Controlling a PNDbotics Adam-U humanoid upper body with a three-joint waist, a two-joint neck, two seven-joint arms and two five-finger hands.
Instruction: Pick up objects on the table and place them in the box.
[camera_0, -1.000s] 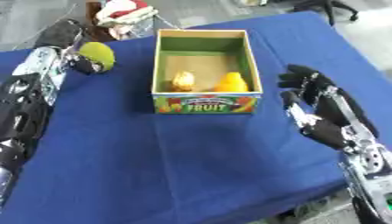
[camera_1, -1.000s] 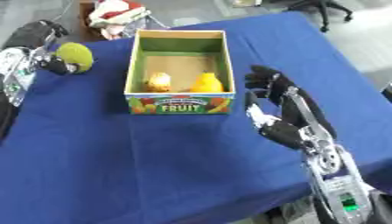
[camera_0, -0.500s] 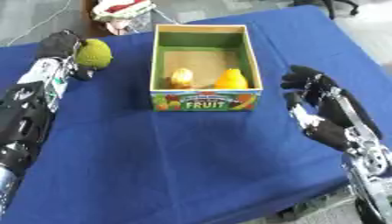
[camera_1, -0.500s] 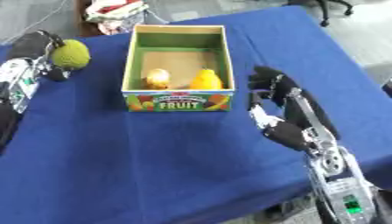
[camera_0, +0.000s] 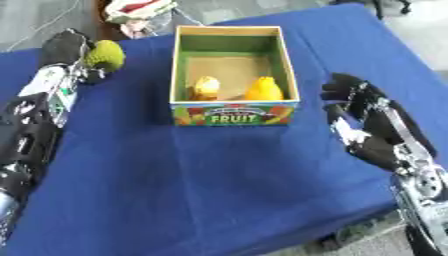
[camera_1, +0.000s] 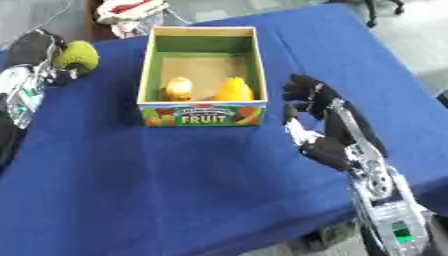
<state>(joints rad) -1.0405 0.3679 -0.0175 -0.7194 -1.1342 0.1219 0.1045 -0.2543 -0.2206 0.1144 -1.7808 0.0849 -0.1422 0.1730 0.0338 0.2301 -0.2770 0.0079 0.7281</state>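
Note:
A cardboard fruit box (camera_0: 229, 108) stands open in the middle of the blue table (camera_0: 210, 185). Inside it lie two yellow fruits, a paler one (camera_0: 206, 86) on the left and a pointed one (camera_0: 262, 89) on the right. At the far left my left hand (camera_0: 68, 50) is shut on a yellow-green bumpy fruit (camera_0: 105, 55), held just above the cloth left of the box. My right hand (camera_0: 363, 117) hovers open to the right of the box, fingers relaxed, holding nothing.
A white and red bundle (camera_0: 136, 11) lies beyond the table's far edge behind the box. The table's right edge (camera_0: 429, 85) runs close past my right arm, and the near edge drops off at the lower right.
My left hand has moved slightly down at the green fruit. The view has hardly changed. My right hand stays where it was.

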